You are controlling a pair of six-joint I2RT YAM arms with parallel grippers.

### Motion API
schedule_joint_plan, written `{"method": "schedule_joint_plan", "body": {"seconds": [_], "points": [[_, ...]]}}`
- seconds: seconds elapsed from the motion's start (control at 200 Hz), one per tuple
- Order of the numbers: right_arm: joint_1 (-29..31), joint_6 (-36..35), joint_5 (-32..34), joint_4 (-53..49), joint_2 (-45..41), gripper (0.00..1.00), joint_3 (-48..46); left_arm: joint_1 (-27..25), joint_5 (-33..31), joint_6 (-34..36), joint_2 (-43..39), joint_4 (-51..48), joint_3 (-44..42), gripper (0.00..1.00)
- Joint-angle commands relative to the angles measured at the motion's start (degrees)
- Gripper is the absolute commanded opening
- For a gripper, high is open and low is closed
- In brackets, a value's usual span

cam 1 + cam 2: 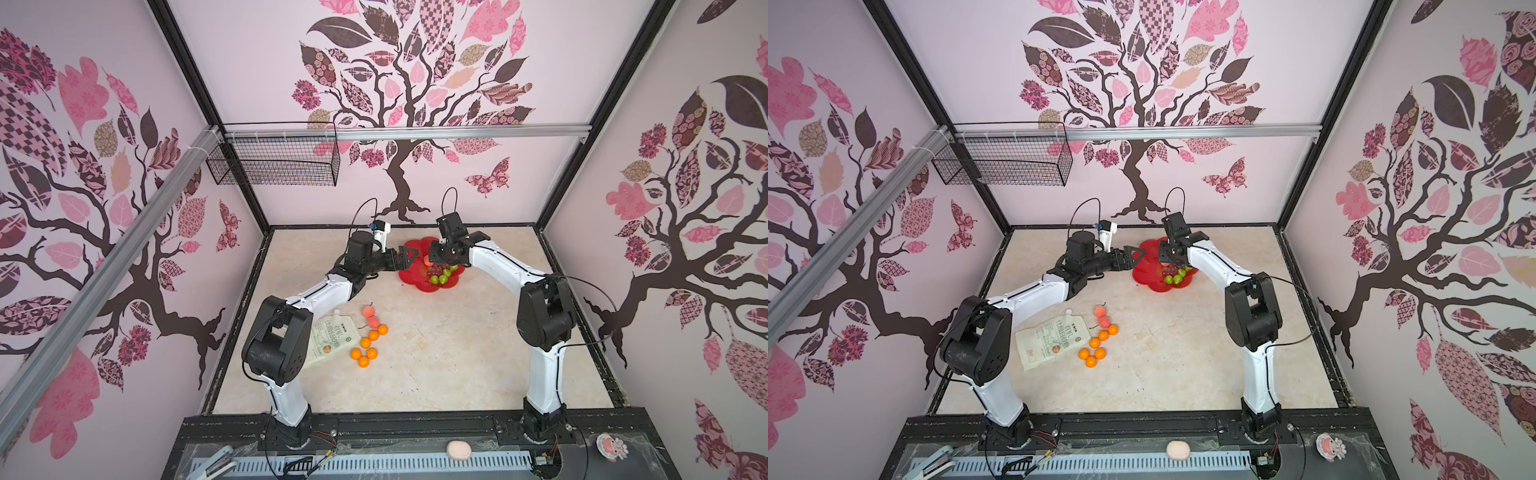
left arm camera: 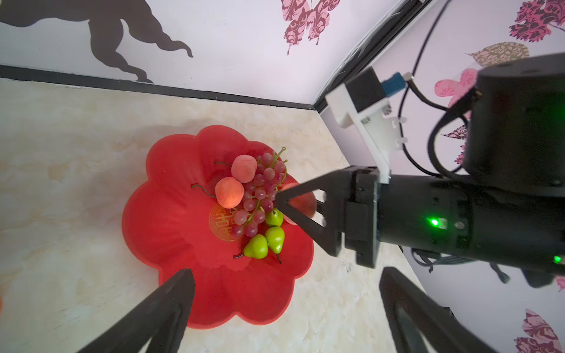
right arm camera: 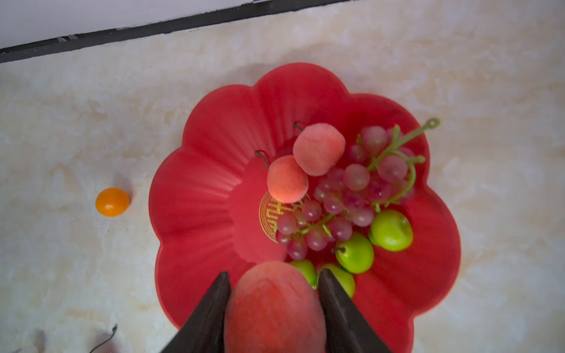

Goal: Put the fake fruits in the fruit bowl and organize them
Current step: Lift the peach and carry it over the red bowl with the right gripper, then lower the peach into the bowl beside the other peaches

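Red plastic, glossy and scalloped like a flower, the fruit bowl [image 1: 428, 286] sits at the 12 o'clock end of the tabletop [image 1: 457, 353] in both top views. My right gripper [image 3: 273, 279] hangs over it, jaws part-way closed and pressed on either side of a peach [image 3: 275, 308]. The pinch sits across the fruit's round middle, which I judge is what keeps so smooth a ball from squirting out.

Below it lie two more peaches [image 3: 318, 149], touching one another. The grape bunch [image 3: 351, 195] is draped over the gold emblem [image 3: 269, 214], and the green pears [image 3: 354, 252] huddle toward the bowl's 5 o'clock side. Like sits by like, so I reckon this peach belongs beside its fellows. It should land on bare red floor toward 9 o'clock, not on the grapes, where it would likely roll.

My left gripper [image 1: 405, 255] hovers at the bowl's 9 o'clock rim, fingers spread wide with nothing between them. It does not touch the rim. I take it as standing clear of the drop.

Toward 7 o'clock from the bowl, well apart from it, the oranges [image 1: 365, 343] and two stemmed peaches [image 1: 367, 311] lie clustered just beside a white pouch [image 1: 328, 336]. Much of the job is not yet done.
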Motion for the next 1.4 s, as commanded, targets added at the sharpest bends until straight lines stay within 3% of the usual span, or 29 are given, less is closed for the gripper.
{"method": "schedule_joint_plan", "body": {"seconds": [0.0,0.62,1.395], "points": [[-0.2,-3.3,1.6,-1.8,5.5,0.48,6.2,-0.3,-3.5,-3.8,2.0,1.4,-1.0,0.98],[-0.3,-10.9,6.4,-7.9,27.9,0.47,35.5,0.6,-4.2,-5.6,2.9,-1.5,0.6,0.98],[-0.4,-11.7,8.8,-8.0,31.0,0.56,37.3,1.6,-2.5,-6.0,3.5,-1.2,0.9,0.99]]}}
